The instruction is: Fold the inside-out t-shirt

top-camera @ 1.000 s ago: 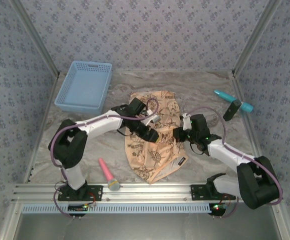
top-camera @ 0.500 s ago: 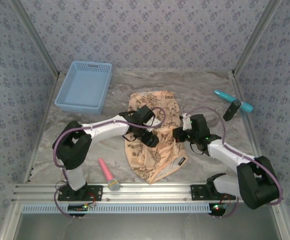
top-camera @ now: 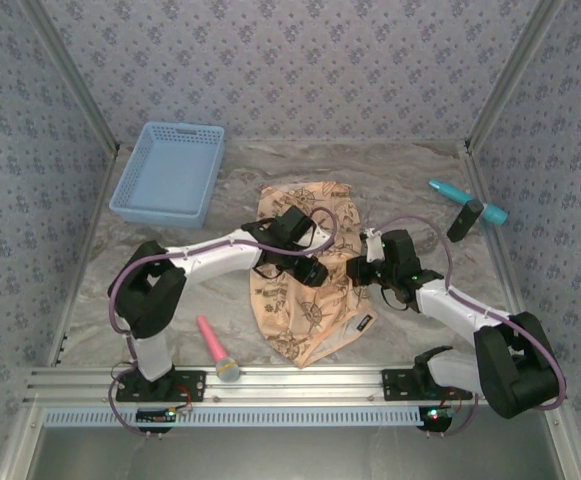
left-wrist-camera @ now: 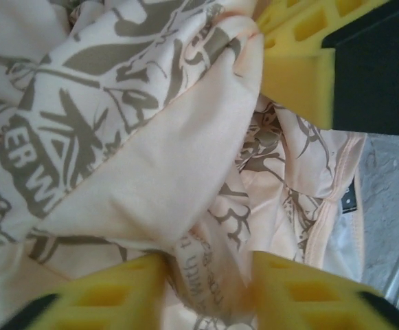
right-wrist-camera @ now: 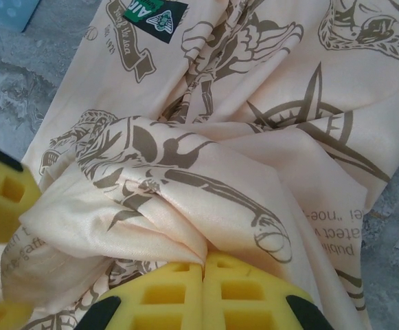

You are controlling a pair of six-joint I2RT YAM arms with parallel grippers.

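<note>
**A:** Top external view first: where is the inside-out t-shirt [top-camera: 300, 320]?

**B:** It lies crumpled on the counter [top-camera: 410, 170], to the right of the blue basket [top-camera: 135, 185] and nearer to the arm bases than the basket is.

**A:** And the left gripper [top-camera: 315, 272]?

**B:** Also right of the basket, down on the cloth. In its wrist view the fingers [left-wrist-camera: 110, 292] stand narrow, with a fold of the shirt between them, not yet pinched.

**A:** The right gripper [top-camera: 356, 268]?

**B:** Farther from the basket, just beside the left one. Its fingers are pressed together on a ridge of the printed cloth.
</note>
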